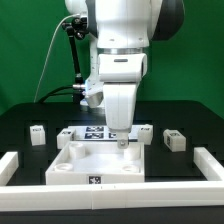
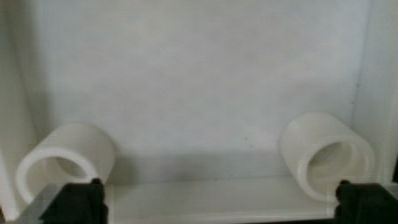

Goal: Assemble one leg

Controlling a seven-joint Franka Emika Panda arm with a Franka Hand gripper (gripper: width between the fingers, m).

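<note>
The arm reaches straight down at the middle of the exterior view, and its gripper [image 1: 122, 143] hangs low over the back part of a large white panel [image 1: 85, 160] that lies on the black table [image 1: 22, 148]. From this view I cannot tell whether the fingers touch the panel.

In the wrist view the gripper [image 2: 214, 200] is spread wide. Its two black fingertips [image 2: 80, 200] stand far apart with only the bare panel [image 2: 196, 90] showing between them, so it has hold of nothing. Two round white sockets rise from the panel there, one [image 2: 71, 160] near each fingertip, the other [image 2: 329, 155] on the opposite side.

None of the legs is in the gripper; they all lie loose on the table. One leg [image 1: 38, 133] stands at the exterior view's left, well apart from the panel. A second leg [image 1: 175, 140] sits at the exterior view's right, also clear of the panel. A third leg [image 1: 145, 130] lies just beside the arm, behind the panel's back corner on the exterior view's right. A fourth leg lies behind the panel's back corner on the left. All four show small black-and-white tags.

The marker board [image 1: 92, 131] lies flat behind the panel, partly hidden by the arm. A long white rail [image 1: 18, 165] runs along the exterior view's left side, with a matching one [image 1: 208, 165] on the right.
</note>
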